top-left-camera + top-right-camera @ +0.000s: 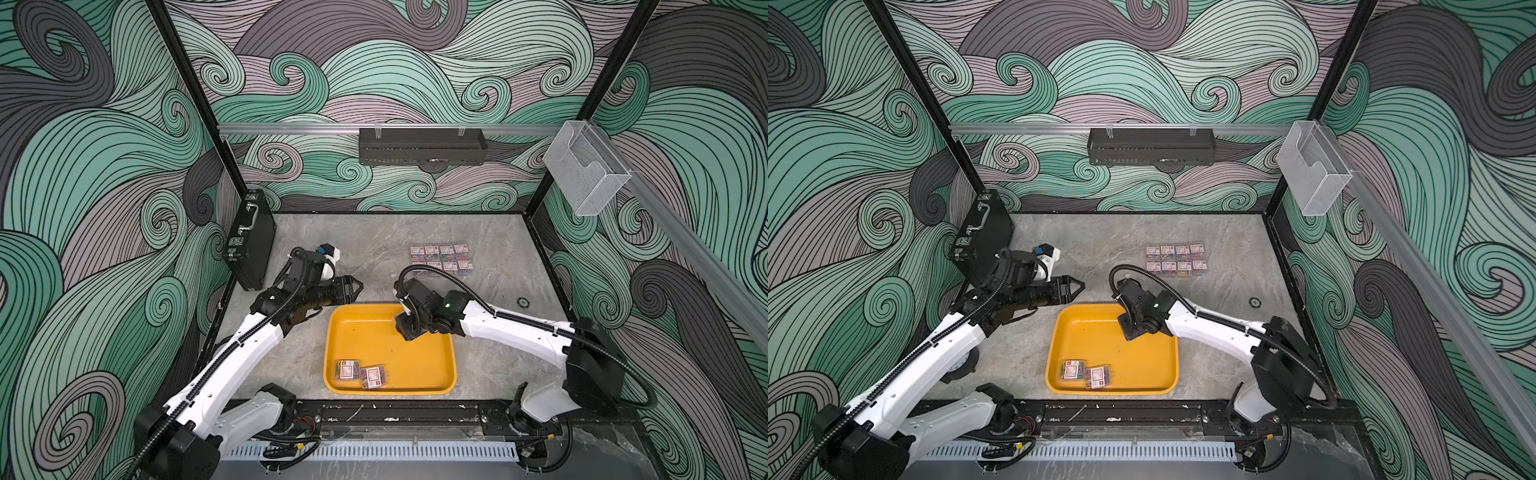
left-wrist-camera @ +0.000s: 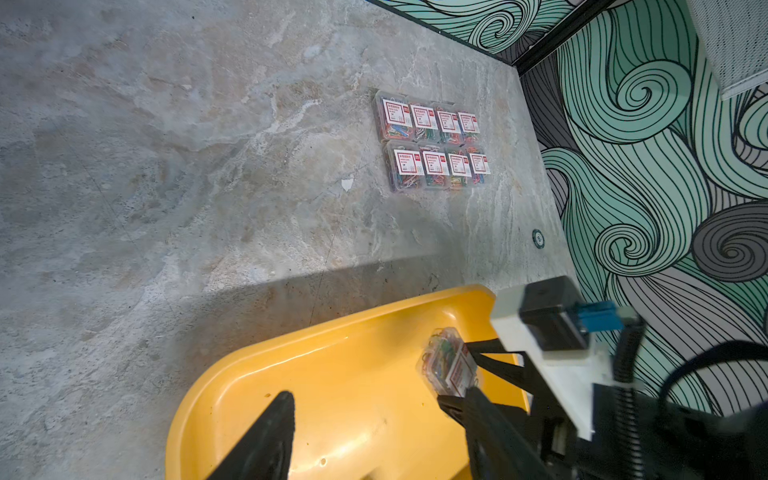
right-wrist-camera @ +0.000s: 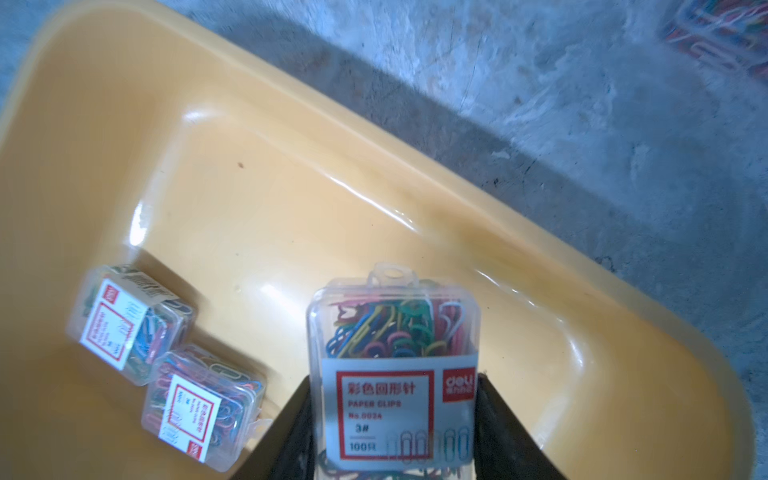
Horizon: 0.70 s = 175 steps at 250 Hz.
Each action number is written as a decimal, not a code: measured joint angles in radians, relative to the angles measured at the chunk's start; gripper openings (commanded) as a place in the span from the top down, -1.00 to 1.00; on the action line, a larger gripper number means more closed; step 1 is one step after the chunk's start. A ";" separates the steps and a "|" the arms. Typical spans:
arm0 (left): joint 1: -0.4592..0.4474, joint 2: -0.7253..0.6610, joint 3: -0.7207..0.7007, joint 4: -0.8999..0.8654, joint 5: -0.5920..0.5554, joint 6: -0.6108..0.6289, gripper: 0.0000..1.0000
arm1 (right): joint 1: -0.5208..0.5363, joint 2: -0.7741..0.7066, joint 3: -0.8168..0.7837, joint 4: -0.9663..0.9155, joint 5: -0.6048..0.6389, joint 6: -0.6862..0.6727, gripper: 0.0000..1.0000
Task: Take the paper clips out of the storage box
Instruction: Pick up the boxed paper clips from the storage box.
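Right gripper [image 3: 392,419] clamped on one clear paper-clip box [image 3: 395,328] at the far-right of the yellow storage tray [image 1: 374,345]. Two boxes [image 1: 360,374] lie near-left inside. Left gripper [image 1: 355,286] agape, empty, off the far-left rim. Risk: slick plastic held by one end may pivot, slip or catch the rim.

Enclosure walls [image 1: 83,166]: printed swirl pattern, teal, mauve, dark grey. Tabletop [image 1: 374,237]: grey marbled surface, shadowed beside the tray. Aluminium rail [image 1: 291,128] on back wall carries black perforated shelf [image 1: 422,145]. White mesh holder [image 1: 582,170] on right-wall rail. Black briefcase [image 1: 249,241] upright at tabletop's rear left corner.
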 measured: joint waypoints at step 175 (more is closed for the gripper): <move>0.000 -0.038 -0.017 0.002 -0.001 0.000 -0.26 | -0.237 -0.118 0.000 0.019 -0.052 -0.060 0.02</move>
